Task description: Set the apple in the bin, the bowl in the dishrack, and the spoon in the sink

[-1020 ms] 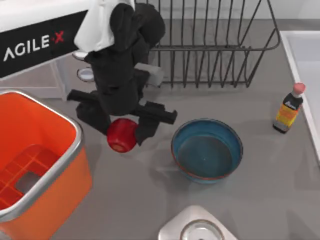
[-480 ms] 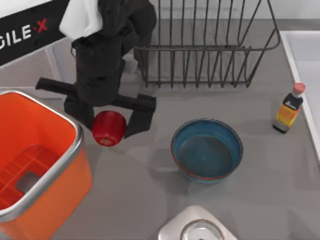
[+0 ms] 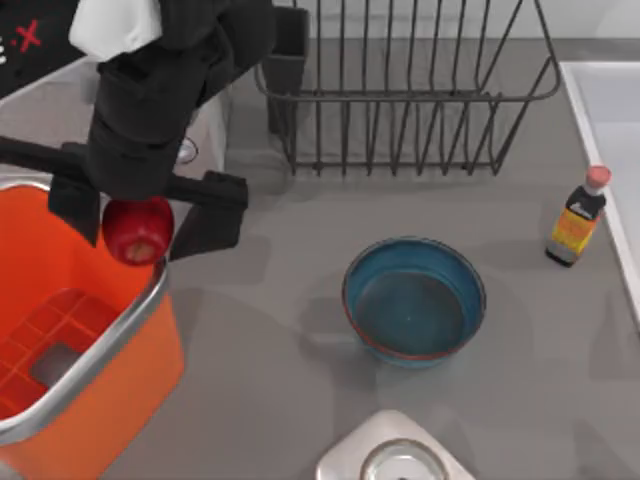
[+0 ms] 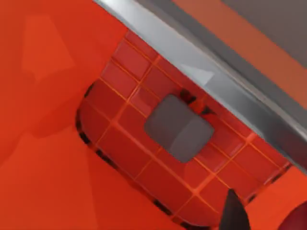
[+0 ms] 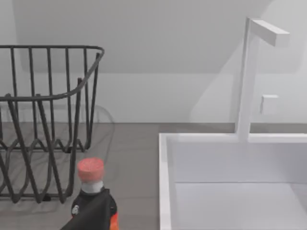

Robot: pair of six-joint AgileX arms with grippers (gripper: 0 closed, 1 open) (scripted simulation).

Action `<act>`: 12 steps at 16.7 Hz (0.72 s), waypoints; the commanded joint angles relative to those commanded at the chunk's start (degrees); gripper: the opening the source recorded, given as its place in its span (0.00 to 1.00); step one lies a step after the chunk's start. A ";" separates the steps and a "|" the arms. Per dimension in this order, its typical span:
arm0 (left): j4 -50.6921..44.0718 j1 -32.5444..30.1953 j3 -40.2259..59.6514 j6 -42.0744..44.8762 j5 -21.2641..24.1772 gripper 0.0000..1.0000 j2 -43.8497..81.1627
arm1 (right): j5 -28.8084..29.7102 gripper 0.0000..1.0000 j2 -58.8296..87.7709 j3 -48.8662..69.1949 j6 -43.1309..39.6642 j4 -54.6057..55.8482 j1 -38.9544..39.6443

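Carried leftward to above silver-rimmed square orange plastic bin [image 3: 150, 300], left gripper [image 3: 140, 222] clamped across small glossy red apple [image 3: 138, 230]: light, rigid, slippery, gripped at widest girth.

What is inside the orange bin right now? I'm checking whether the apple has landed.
Only a grey block on the bin's gridded floor; the apple hangs above its rim in the left gripper, which covers the back corner.

Bin [image 3: 100, 330]: left and near sides cut by top view's edge. Sink [image 3: 610, 150]: only its left rim in frame. Dishrack [image 3: 400, 90]: far part cropped. Apple [image 3: 138, 229]: upper part hidden under left gripper [image 3: 140, 215].
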 joint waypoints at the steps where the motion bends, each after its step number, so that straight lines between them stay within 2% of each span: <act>1: -0.54 0.13 -0.13 -0.43 -0.56 0.00 -0.16 | 0.00 1.00 0.00 0.00 0.00 0.00 0.00; 5: -0.77 0.18 -0.20 -0.61 -0.79 0.00 -0.24 | 0.00 1.00 0.00 0.00 0.00 0.00 0.00; 6: 4.18 -2.00 4.55 -4.19 4.21 0.00 -0.55 | 0.00 1.00 0.00 0.00 0.00 0.00 0.00; 12: 6.69 -0.50 -0.03 -2.56 2.98 0.00 -1.09 | 0.00 1.00 0.00 0.00 0.00 0.00 0.00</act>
